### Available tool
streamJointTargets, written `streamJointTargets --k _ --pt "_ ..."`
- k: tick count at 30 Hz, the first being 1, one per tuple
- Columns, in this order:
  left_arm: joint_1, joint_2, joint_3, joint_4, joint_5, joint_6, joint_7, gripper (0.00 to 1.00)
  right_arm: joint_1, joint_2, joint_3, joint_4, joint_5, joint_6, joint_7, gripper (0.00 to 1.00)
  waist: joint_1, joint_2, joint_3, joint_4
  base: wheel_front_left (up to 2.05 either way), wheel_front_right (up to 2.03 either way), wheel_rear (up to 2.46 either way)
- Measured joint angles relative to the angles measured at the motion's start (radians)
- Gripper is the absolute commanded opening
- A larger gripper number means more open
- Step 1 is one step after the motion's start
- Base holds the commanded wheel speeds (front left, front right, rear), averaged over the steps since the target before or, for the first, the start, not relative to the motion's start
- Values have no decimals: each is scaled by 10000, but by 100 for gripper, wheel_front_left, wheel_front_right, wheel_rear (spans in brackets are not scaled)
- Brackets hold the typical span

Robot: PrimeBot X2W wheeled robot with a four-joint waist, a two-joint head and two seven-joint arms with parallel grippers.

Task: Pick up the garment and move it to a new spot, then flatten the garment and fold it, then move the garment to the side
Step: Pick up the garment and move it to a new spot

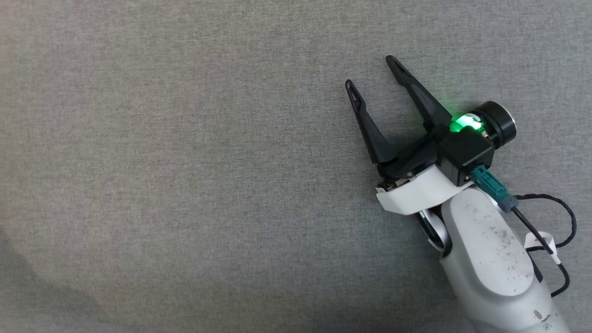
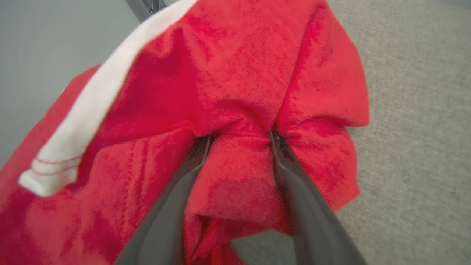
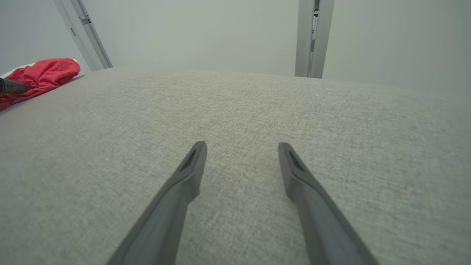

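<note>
Left pincer [image 2: 239,137]: both dark fingers pressed into red cloth, tips sunk in the folds; jaws standing apart with a thick wad of cloth filling the gap and touching both fingers; firm clamp or not, cannot tell.
Garment [image 2: 235,66]: red, rumpled, heaped around and ahead of the left pincer's tips; one fold bulging back between the fingers toward the wrist; in the right wrist view, well apart from the right pincer, far ahead and to the left near the desk edge.
White band [image 2: 92,110]: pale trim with red stitching at its end, running across the garment left of the left pincer's fingers, from just beside them to far ahead.
Right pincer [image 1: 370,71]: jaws spread wide, nothing between them, nothing held; fingers low over bare cloth surface.
Desk [image 1: 185,162]: covered in grey woven fabric, flat, under and all around the right pincer; also showing to the right of the left pincer past the garment's edge.
Forearm [image 1: 490,249]: pale, scuffed, directly behind the right pincer.
Green light [image 1: 465,122]: lit, at the right pincer's base.
Plug [image 1: 490,185]: teal, just behind the right pincer's base, black cable [image 1: 566,222] looping off beside the forearm.
Posts [image 3: 312,36]: pale uprights beyond the desk, far ahead of the right pincer, before a plain grey wall [image 3: 202,33].
</note>
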Motion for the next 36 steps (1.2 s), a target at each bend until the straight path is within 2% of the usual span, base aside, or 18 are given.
streamJointTargets --k 4,8,14,20,23,31,33,34,36 --pt "2 23 -295 63 -144 10 -364 0 8 -13 -276 52 61 0 2 100 0 0 -82 -125 0 0 0" --pt "-5 79 -709 -301 -182 10 -1175 0 148 -113 -420 270 180 -6 35 100 0 0 -434 -180 0 0 0" --pt "-364 366 -1524 -1672 12 2 -1887 0 653 -190 -525 677 627 -15 79 100 0 0 -1250 -263 0 0 0" --pt "-469 211 -1914 -3302 385 0 -1973 0 1094 -203 -637 907 1101 -15 81 100 0 0 -2171 -478 0 0 0" --pt "-333 -322 -2182 -3954 894 0 -1987 0 1386 -203 -740 1018 1344 -15 81 100 0 0 -2633 -634 0 0 0" --pt "1081 -2470 -2592 -5183 1432 0 -1987 0 2196 -205 -773 1360 1793 -15 81 100 0 0 -3778 -1249 0 0 0" --pt "1593 -3007 -2675 -5375 1509 0 -1987 0 2382 -207 -725 1411 1847 -15 81 100 0 0 -4004 -1513 0 0 0" --pt "2095 -3542 -2895 -5561 1682 0 -1985 0 2545 -207 -686 1465 1860 -15 81 100 0 1 -4211 -1781 0 0 0" --pt "2543 -3977 -3085 -5691 1854 0 -1987 0 2667 -207 -692 1496 1862 -15 81 100 0 0 -4398 -2000 0 0 0"
